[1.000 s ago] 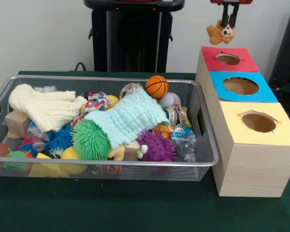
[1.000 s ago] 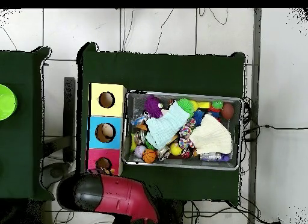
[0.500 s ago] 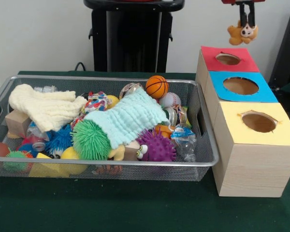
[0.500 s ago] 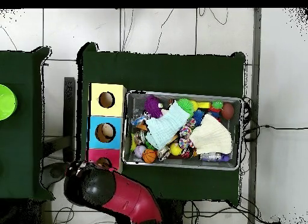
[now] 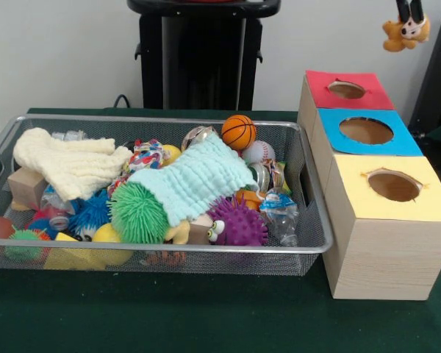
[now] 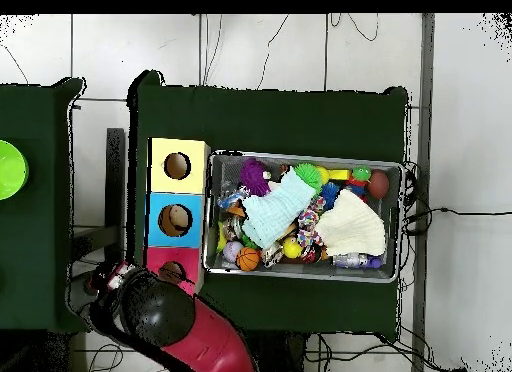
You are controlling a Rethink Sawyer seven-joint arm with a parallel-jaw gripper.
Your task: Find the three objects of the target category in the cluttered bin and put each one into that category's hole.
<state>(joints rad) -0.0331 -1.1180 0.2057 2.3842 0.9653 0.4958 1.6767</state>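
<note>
My gripper (image 5: 410, 15) hangs at the top right edge of the front view, shut on a small orange-tan plush animal (image 5: 404, 34) with a pale face. The plush dangles in the air, above and to the right of the red-topped hole (image 5: 347, 90). In the overhead view my red and black arm (image 6: 165, 318) covers the gripper, beside the red-topped hole (image 6: 172, 272). The wire mesh bin (image 5: 162, 120) sits left of the box, full of toys; it also shows in the overhead view (image 6: 300, 156). No striped tiger plush shows in the clutter.
The blue-topped hole (image 5: 366, 130) and yellow-topped hole (image 5: 394, 185) lie nearer the camera on the same wooden box. In the bin lie a mint knitted cloth (image 5: 195, 180), a cream cloth (image 5: 70, 165), a green spiky ball (image 5: 137, 213), a purple spiky ball (image 5: 239, 220) and a small basketball (image 5: 238, 132).
In the front view my gripper has carried the plush to the right and slightly up, from above the red hole's left side to past the box's right edge.
</note>
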